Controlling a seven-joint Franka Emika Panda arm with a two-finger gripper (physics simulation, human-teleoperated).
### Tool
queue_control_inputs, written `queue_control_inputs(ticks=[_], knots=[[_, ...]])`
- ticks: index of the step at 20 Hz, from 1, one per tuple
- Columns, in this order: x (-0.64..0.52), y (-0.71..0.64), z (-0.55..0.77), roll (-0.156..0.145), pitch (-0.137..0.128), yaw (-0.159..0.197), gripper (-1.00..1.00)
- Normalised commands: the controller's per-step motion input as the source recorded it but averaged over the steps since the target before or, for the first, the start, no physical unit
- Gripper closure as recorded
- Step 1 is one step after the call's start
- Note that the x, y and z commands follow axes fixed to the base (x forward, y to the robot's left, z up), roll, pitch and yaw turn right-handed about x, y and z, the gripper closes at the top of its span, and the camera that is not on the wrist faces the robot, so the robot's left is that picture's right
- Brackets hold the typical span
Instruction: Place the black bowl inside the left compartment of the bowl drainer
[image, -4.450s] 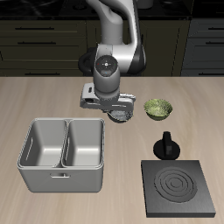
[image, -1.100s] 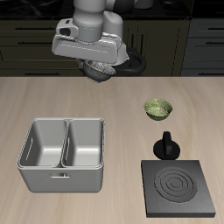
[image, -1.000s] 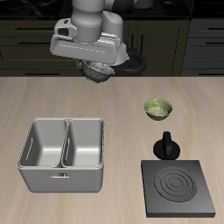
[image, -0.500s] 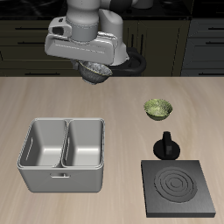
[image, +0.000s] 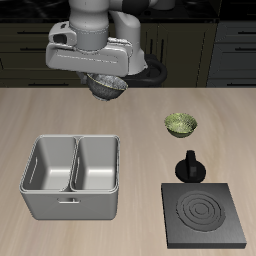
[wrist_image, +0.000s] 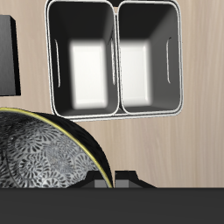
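A: In the exterior view, where was the black bowl (image: 107, 88)?

B: Held aloft beneath the gripper (image: 106, 80), jaws pinching its rim, behind the bowl drainer (image: 73, 205).

A: And the wrist view?

B: The bowl's speckled inside showed close up; the left compartment (wrist_image: 145, 64) held nothing.
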Motion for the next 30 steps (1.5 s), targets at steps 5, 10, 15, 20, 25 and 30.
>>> queue_control_inputs(ticks=[5,10,15,20,25,30], knots=[[0.28,-0.15,0.09,-0.029,0.0,0.011,1.0],[0.36,-0.09,0.02,-0.002,0.021,0.004,1.0],[0.18,0.09,0.0,0.055,0.01,-0.013,1.0],[0.09,0.09,0.01,0.031,-0.001,0.001,1.0],[0.1,0.0,0.0,0.048,-0.019,-0.007,1.0],[0.07,-0.06,-0.08,0.015,0.005,-0.008,1.0]])
